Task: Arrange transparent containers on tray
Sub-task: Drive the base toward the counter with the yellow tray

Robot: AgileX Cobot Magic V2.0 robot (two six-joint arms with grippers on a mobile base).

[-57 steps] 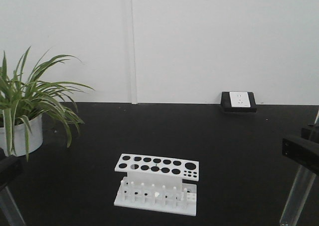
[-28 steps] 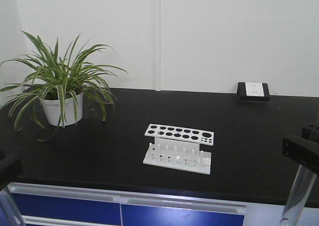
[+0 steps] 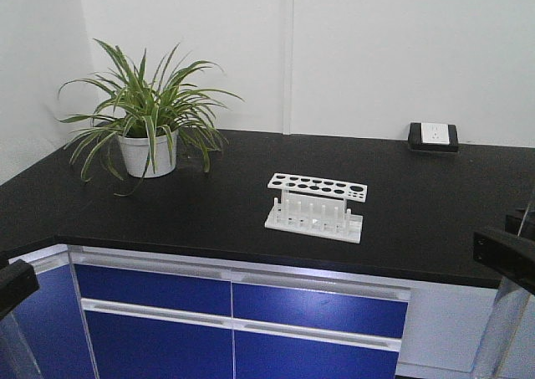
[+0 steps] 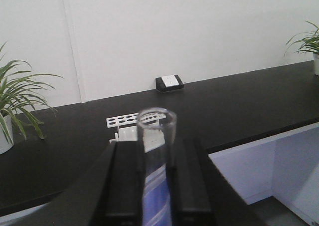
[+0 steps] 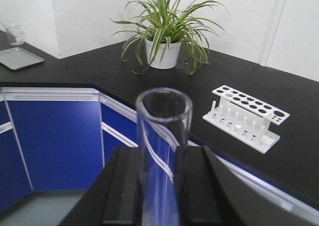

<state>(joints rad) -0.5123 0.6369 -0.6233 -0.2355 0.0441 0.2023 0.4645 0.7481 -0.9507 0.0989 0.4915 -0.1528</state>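
Black counter [image 3: 209, 203] over blue cabinets [image 3: 159, 291]. White rack [image 3: 316, 206] mid-counter, plant [image 3: 146, 120] back left. Left gripper [image 4: 157, 153] jaws pinched narrow on a clear tube [image 4: 157, 128]. Right gripper [image 5: 163, 158] likewise clamps a second tube [image 5: 163, 121]. Both are held out front of the counter, well apart from the rack.

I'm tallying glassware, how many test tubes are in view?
2. One test tube gripped in the left end effector, a second test tube in the right end effector. The white rack looks empty; others may be out of view.
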